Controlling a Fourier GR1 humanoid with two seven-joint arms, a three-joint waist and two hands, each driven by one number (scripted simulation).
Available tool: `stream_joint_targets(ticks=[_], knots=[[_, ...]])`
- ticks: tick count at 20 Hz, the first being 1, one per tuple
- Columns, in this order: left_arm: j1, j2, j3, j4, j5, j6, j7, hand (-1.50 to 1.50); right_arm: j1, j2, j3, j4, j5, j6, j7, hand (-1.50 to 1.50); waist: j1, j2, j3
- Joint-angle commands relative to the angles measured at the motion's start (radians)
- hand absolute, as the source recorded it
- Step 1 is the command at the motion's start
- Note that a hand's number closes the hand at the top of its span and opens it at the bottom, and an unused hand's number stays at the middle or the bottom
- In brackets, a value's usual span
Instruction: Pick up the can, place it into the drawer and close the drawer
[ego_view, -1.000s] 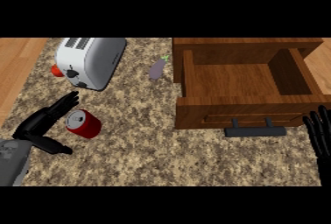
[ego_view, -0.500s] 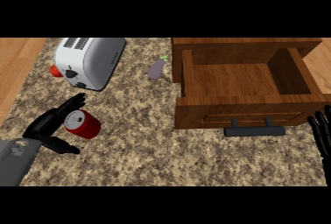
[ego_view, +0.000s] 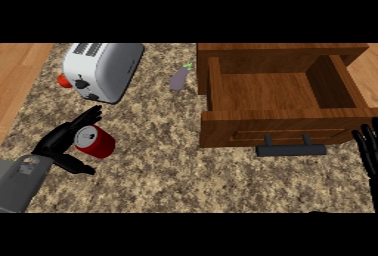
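Red can (ego_view: 94, 142) now against left hand (ego_view: 63, 141).

No text, brand, number or sign can be read anywhere in the head view. The red can (ego_view: 94, 142) stands on the counter (ego_view: 170, 170) with its grey top facing up, and its side shows only plain red, with no label that can be made out. The white toaster (ego_view: 100, 69) has dark slots and a dark patch on its front face that may be a control, but nothing on it is legible. The wooden drawer (ego_view: 284, 131) and its dark handle (ego_view: 291, 150) bear no markings. The small purple eggplant (ego_view: 179, 79) carries none either.
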Motion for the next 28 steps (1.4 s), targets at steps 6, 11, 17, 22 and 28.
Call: stream_joint_targets(ticks=[6, 11, 17, 22, 28], knots=[[-0.071, -0.070, 0.002, 0.050, 0.005, -0.050, -0.058, -1.50, 0.029, 0.003, 0.000, -0.065, -0.032, 0.013, 0.046, -1.50, -0.007, -0.001, 0.000], [-0.054, -0.078, -0.023, 0.049, -0.012, -0.073, -0.095, -1.50, 0.017, 0.001, 0.014, -0.073, 0.000, 0.002, 0.076, -1.50, 0.002, -0.001, 0.000], [-0.064, -0.073, -0.041, 0.034, -0.014, -0.125, -0.098, 1.50, 0.034, 0.006, -0.032, -0.012, -0.043, 0.034, -0.033, -1.50, 0.005, -0.003, 0.001], [-0.043, -0.094, -0.042, 0.019, 0.006, -0.157, -0.114, 1.50, 0.044, 0.019, -0.016, -0.088, -0.039, 0.006, 0.053, -1.50, 0.009, -0.004, 0.001], [-0.070, -0.150, -0.044, -0.017, 0.041, -0.183, -0.037, 1.50, 0.075, 0.044, -0.005, -0.092, -0.017, 0.010, 0.004, -1.50, 0.013, -0.007, 0.002]])
